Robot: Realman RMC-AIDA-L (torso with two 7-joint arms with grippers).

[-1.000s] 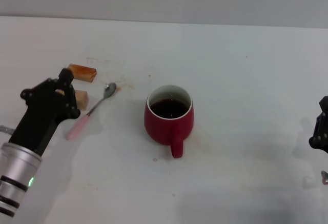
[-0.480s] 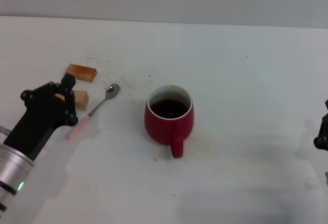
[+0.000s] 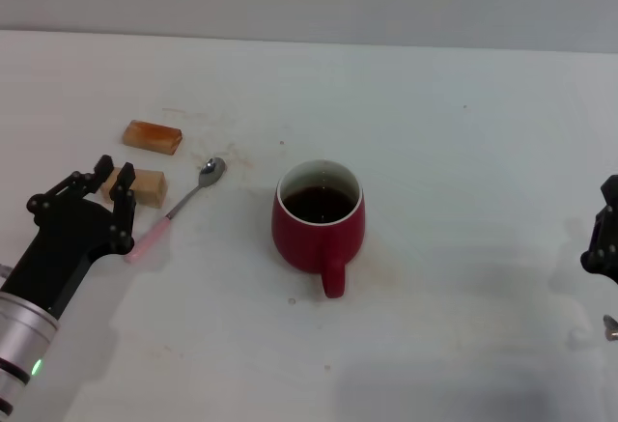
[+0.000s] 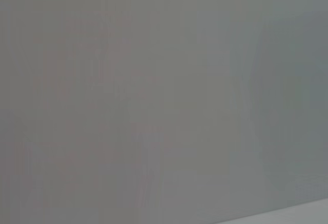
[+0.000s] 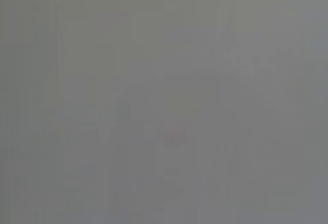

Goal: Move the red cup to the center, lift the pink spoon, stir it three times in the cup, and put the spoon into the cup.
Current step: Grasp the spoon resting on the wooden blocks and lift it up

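The red cup stands upright near the middle of the table, with dark liquid inside and its handle toward the near edge. The pink spoon lies flat on the table to the cup's left, its silver bowl pointing far-right and its pink handle near-left. My left gripper is shut and empty, just left of the spoon's handle and not touching it. My right gripper sits at the right edge of the head view, mostly cut off. Both wrist views show only plain grey.
Two tan blocks lie left of the spoon: one farther back, one right behind my left fingertips. Faint brown stains mark the white table around the spoon and cup.
My left arm has drawn back toward the near-left, uncovering the nearer tan block. The spoon and cup have not moved. The right gripper has barely shifted.
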